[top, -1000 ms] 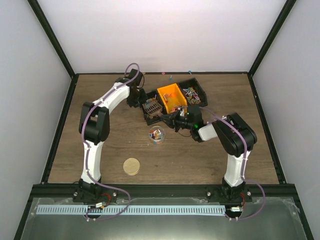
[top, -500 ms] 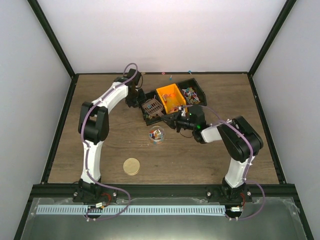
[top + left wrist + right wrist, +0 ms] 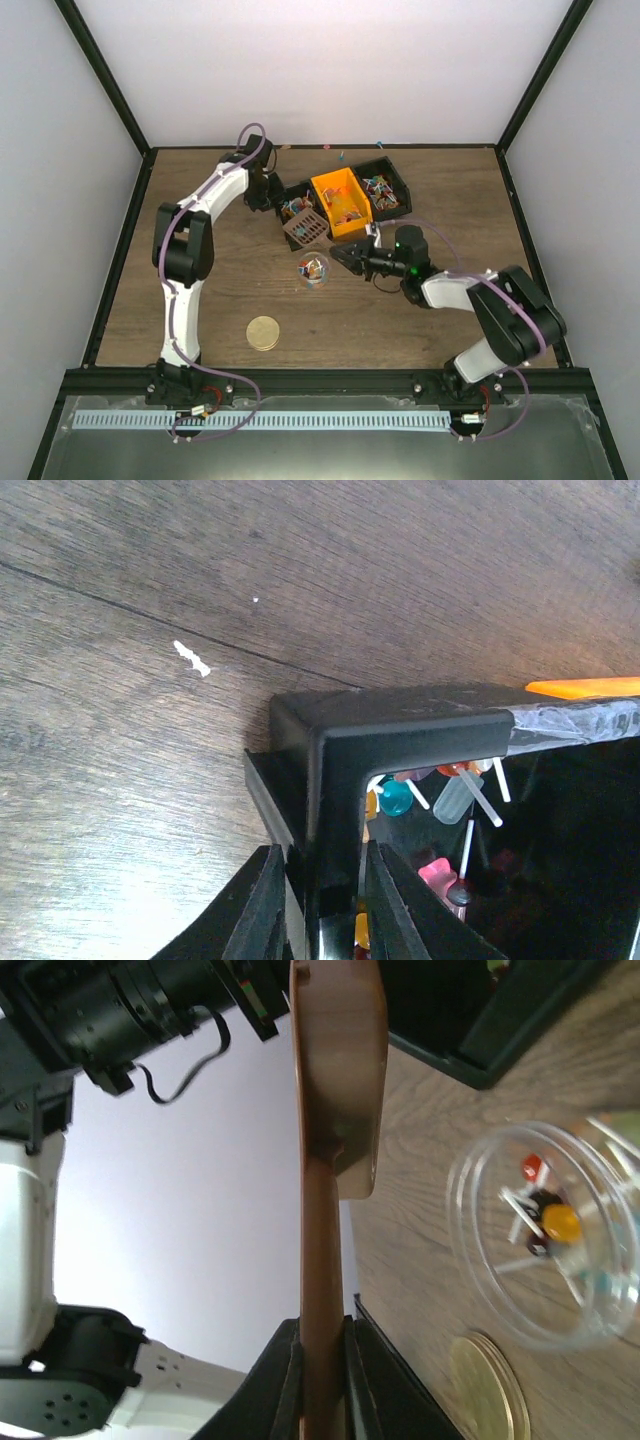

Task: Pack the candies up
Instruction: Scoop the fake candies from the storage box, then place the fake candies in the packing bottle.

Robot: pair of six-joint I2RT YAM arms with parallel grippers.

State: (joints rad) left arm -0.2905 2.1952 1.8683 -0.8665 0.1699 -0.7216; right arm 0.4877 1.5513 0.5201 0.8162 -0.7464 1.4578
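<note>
The candies (image 3: 383, 190) lie in a black tray (image 3: 404, 196), and some lie in its orange bin (image 3: 328, 182). My left gripper (image 3: 266, 192) is shut on the tray's left corner wall; in the left wrist view the gripper (image 3: 320, 880) straddles that wall (image 3: 400, 725), with candies (image 3: 395, 798) inside. My right gripper (image 3: 350, 256) is shut on the handle of a brown slotted scoop (image 3: 307, 228), which hangs over the front part of the tray's left compartment. The right wrist view shows the gripper (image 3: 322, 1360) holding the scoop (image 3: 335, 1080) edge-on. A clear round container (image 3: 301, 270) beside it holds a few candies (image 3: 560, 1222).
A round tan disc lid (image 3: 264, 332) lies on the table nearer the arm bases; it also shows in the right wrist view (image 3: 485, 1385). A few stray candies (image 3: 342, 154) lie by the back edge. Black frame rails border the table.
My right gripper has drawn the brown scoop out of the tray's left compartment toward the near side. My left gripper and the tray corner have shifted slightly to the left.
</note>
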